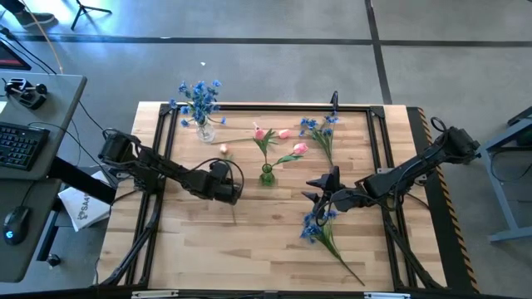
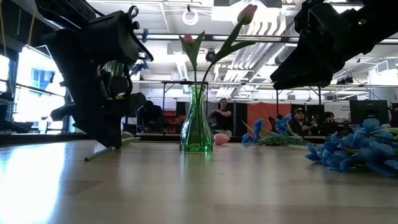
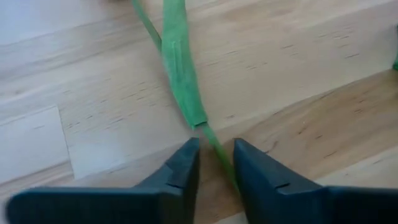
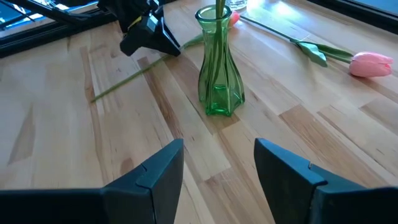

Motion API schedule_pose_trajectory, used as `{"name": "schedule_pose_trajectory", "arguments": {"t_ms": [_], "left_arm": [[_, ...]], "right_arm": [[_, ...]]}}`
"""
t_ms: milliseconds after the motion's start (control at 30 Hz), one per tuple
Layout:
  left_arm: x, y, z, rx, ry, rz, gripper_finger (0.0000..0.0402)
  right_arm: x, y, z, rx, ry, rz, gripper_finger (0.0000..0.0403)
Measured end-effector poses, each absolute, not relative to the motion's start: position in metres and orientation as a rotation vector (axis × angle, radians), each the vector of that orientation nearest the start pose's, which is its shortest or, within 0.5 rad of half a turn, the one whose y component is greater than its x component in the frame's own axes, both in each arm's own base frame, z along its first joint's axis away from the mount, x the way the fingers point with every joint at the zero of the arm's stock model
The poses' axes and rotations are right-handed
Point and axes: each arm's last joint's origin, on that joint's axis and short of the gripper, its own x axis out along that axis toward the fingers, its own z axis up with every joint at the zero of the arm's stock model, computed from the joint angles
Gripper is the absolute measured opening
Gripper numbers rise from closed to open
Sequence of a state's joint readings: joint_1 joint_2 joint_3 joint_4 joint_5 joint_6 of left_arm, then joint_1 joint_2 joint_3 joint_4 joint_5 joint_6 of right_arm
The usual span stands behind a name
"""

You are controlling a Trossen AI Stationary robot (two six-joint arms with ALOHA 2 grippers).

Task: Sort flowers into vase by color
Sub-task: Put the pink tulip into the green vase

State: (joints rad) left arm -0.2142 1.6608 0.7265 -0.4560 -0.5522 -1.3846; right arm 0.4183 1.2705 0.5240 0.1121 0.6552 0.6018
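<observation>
A pink tulip lies on the table, its head (image 1: 223, 149) toward the far edge and its thin green stem (image 3: 214, 146) running toward the near edge. My left gripper (image 1: 229, 193) is low over that stem, open by a narrow gap, with one finger on each side and touching nothing. The green glass vase (image 1: 267, 174) stands mid-table and holds two pink tulips (image 2: 247, 12). A clear vase (image 1: 204, 129) at the far left holds blue sprays. My right gripper (image 4: 217, 162) hovers open to the right of the green vase, just beyond a blue spray (image 1: 320, 228) lying flat.
Another pink tulip (image 4: 370, 62) lies flat beyond the green vase. A second blue spray (image 1: 320, 129) lies near the far right. A black frame rail (image 1: 249, 106) edges the table. Bare wood shows along the near left (image 1: 191, 249).
</observation>
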Motion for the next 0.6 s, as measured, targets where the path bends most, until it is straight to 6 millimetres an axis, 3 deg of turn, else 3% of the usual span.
{"name": "schedule_pose_trajectory", "arguments": {"t_ms": [200, 400, 600], "left_arm": [[0.253, -0.04, 0.114, -0.642, 0.845, 1.021, 0.0007], [0.251, -0.049, 0.119, -0.6, 0.856, 0.954, 0.0002], [0.241, -0.07, 0.151, -0.511, 0.67, 0.871, 0.0001]], "right_arm": [[0.222, 0.08, 0.18, 0.259, 0.453, -0.38, 0.0193], [0.222, 0.08, 0.18, 0.259, 0.454, -0.38, 0.0193], [0.222, 0.08, 0.18, 0.259, 0.454, -0.38, 0.0193]]}}
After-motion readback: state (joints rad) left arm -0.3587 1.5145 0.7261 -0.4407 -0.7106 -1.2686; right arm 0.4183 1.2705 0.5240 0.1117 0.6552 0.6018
